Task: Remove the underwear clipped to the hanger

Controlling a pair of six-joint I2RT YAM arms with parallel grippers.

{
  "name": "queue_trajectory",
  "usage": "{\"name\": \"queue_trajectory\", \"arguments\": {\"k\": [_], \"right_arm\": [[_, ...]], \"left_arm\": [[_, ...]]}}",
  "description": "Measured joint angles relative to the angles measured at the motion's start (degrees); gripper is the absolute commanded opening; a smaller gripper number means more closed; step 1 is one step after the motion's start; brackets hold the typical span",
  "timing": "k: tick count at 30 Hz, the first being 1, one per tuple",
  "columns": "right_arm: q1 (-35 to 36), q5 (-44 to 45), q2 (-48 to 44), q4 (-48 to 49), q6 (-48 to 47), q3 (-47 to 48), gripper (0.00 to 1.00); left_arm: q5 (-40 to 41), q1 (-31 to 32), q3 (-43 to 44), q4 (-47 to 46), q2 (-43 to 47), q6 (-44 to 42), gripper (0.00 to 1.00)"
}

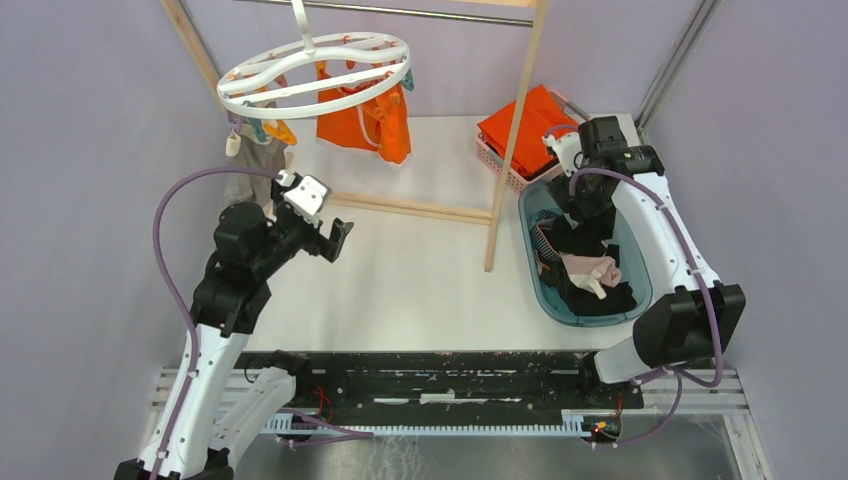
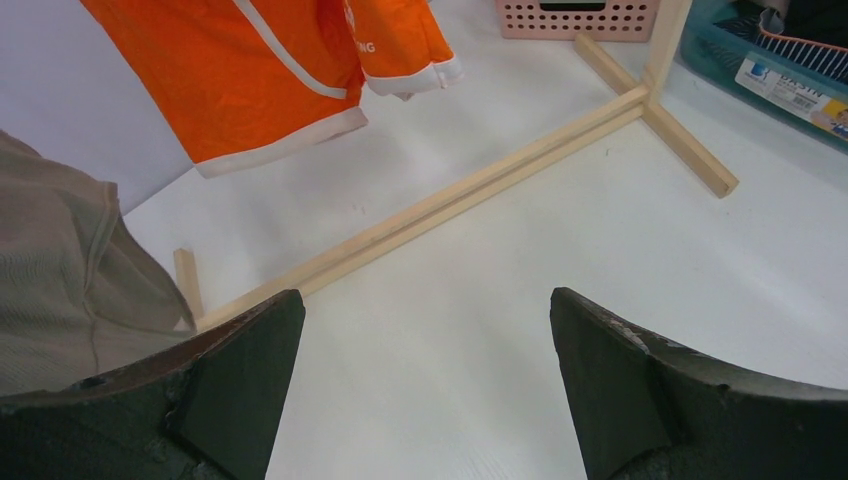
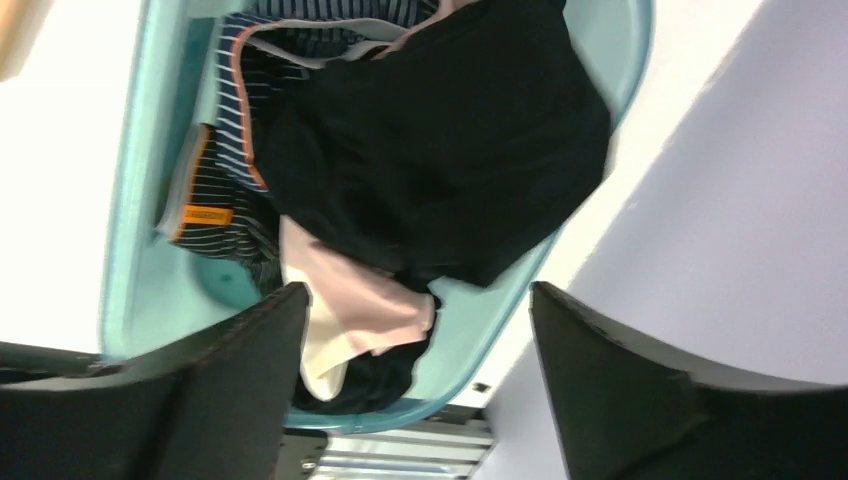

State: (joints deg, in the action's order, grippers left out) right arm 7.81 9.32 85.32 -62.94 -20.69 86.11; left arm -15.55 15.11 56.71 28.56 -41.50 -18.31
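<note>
The white ring hanger (image 1: 315, 75) hangs from the metal bar at top left. Orange underwear with white trim (image 1: 365, 125) (image 2: 270, 70) is clipped to it, and a beige-grey pair (image 1: 250, 170) (image 2: 60, 270) hangs at its left side. My left gripper (image 1: 335, 240) (image 2: 425, 310) is open and empty above the table, below and right of the beige pair. My right gripper (image 1: 588, 205) (image 3: 418, 300) is open over the teal tub (image 1: 545, 290) (image 3: 130, 250), nothing between its fingers. Black underwear (image 3: 440, 130) lies in the tub on top of other clothes.
The wooden frame's base bar (image 2: 450, 200) runs across the table ahead of my left gripper, its upright post (image 1: 515, 140) beside the tub. A pink basket (image 1: 500, 160) with folded orange cloth (image 1: 525, 125) stands behind. The tub also holds pink (image 3: 360, 300) and striped (image 3: 220, 170) clothes.
</note>
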Motion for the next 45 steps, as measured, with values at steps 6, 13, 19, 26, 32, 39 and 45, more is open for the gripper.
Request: {"name": "queue_trajectory", "arguments": {"k": [6,13,19,26,32,39,45], "right_arm": [[0.81,-9.11,-1.57,-1.27,-0.31,0.76,0.98],[10.69,-22.38,-10.54,5.99,1.55,1.46,0.97],[19.69,-26.75,-10.4,11.82,1.57,4.83,0.97],[24.0,-27.61,-8.0,13.77,1.33,4.79,0.96],[24.72,-27.26,-8.79,14.91,1.11,0.98,0.96],[24.81,-27.17,-10.58,15.06,1.09,0.28,0.97],[24.83,-27.17,-11.23,15.32,1.09,0.2,0.97]], "left_arm": [[4.96,0.0,-0.52,0.37,0.48,-1.05,1.0],[15.3,-1.29,-0.39,-0.92,0.37,0.02,0.99],[16.02,-9.38,6.16,-0.15,-2.86,3.98,1.0],[7.93,-12.79,16.94,-2.6,-8.85,8.15,0.83],[4.09,-12.79,21.62,-8.37,-16.46,10.88,0.6],[-1.22,-12.79,20.57,-12.33,-19.32,13.6,0.24],[-5.44,-12.44,20.11,-14.8,-18.03,14.99,0.23]]}}
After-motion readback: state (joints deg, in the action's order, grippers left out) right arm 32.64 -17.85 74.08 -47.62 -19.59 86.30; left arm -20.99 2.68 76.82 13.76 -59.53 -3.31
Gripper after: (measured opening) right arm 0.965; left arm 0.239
